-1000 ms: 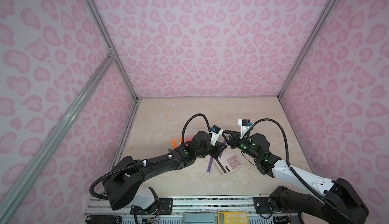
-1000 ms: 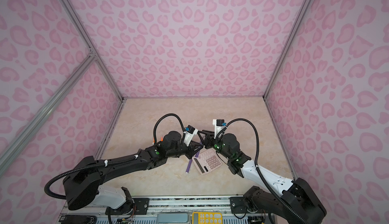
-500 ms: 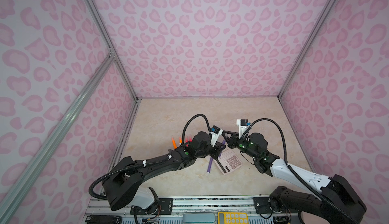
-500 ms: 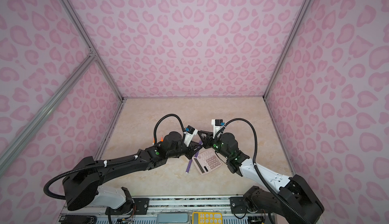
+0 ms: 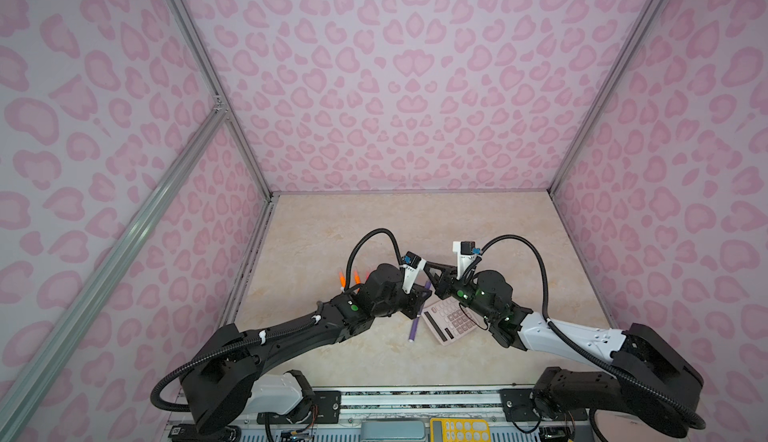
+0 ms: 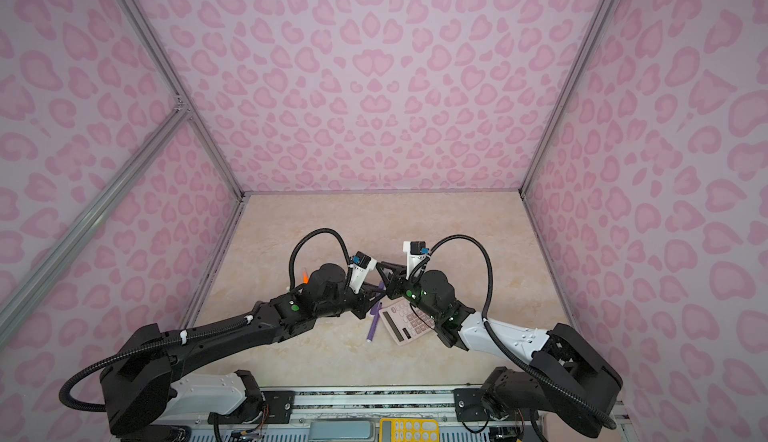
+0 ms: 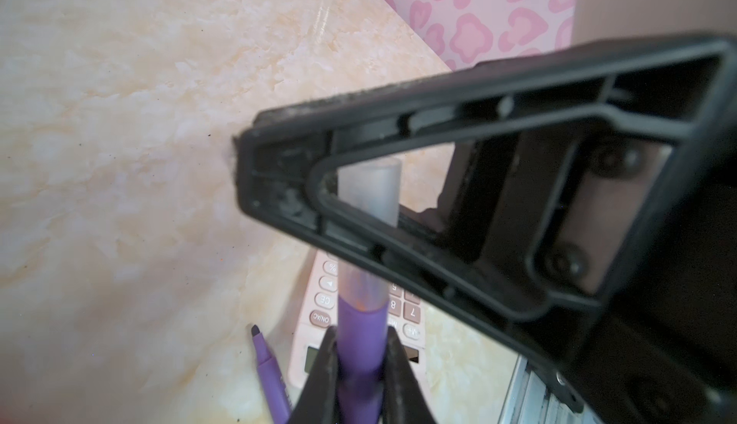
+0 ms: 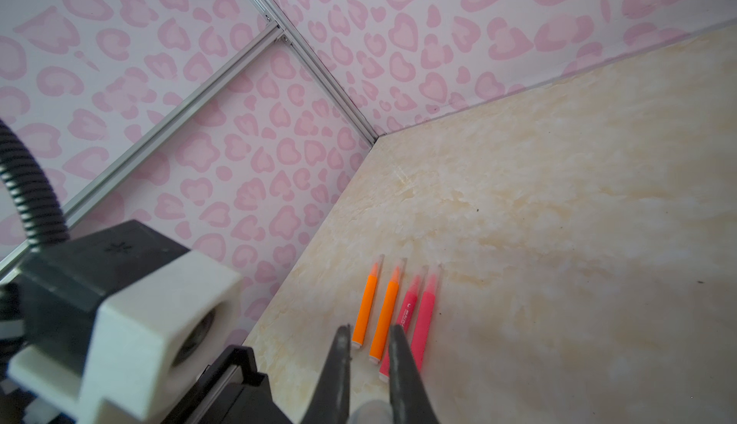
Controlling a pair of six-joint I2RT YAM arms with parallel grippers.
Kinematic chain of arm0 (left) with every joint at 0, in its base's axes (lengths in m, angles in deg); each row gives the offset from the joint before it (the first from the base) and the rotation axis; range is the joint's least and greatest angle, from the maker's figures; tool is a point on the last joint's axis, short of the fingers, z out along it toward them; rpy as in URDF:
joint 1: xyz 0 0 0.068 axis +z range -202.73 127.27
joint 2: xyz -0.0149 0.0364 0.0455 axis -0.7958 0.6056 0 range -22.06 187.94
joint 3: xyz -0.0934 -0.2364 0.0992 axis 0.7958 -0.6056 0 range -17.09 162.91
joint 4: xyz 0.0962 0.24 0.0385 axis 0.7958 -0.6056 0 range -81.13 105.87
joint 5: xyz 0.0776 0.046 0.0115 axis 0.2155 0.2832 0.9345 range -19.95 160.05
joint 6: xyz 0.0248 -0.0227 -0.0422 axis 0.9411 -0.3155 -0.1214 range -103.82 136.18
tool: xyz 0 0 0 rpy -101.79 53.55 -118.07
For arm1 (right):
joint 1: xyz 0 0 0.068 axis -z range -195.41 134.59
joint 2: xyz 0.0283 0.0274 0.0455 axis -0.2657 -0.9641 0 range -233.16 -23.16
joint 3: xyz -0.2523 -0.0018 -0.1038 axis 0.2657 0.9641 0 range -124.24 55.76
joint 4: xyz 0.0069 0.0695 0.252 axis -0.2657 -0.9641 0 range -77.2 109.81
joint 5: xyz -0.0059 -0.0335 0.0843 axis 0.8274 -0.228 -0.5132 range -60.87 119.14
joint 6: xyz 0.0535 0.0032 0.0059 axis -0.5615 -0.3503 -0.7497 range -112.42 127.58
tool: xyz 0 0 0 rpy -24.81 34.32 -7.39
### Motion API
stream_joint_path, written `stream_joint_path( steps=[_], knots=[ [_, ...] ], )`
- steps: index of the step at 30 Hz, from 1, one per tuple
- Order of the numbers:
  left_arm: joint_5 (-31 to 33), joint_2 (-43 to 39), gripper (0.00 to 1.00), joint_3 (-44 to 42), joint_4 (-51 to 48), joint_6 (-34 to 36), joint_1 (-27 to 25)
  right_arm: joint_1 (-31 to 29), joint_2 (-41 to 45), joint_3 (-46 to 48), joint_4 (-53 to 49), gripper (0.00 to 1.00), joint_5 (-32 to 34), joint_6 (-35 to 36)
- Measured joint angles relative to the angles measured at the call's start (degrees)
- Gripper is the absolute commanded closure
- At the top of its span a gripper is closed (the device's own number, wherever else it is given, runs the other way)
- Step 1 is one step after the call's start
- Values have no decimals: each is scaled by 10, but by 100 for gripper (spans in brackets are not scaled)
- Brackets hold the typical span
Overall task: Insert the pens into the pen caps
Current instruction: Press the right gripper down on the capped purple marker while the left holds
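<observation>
Four pens capped; we're on the fifth.
Left gripper clamps purple pen, right gripper pinches clear cap over its tip; next we press straight home.

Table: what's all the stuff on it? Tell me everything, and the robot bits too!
orange pens: two, orange, side by side on the table towards the left wall
pink-red pens: two, pink-red, right beside the orange ones
loose pen: one, purple, bare tip, lying beside the calculator
held pen: one, purple, in the left gripper
caps: five visible, clear; four on the orange and pink-red tips, the held cap on the held pen's tip
calculator: one, pink, on the table, partly under the right arm
table: one, beige marble
left gripper: shut on the held pen
right gripper: shut on the held cap
</observation>
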Motion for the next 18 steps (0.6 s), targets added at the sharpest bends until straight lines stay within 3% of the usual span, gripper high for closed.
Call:
stream_joint_path(
  steps=[18],
  knots=[
    [-17,-52,96,-45,-21,-4,25,-46,-79,12,112,100,39,-98]
  ],
)
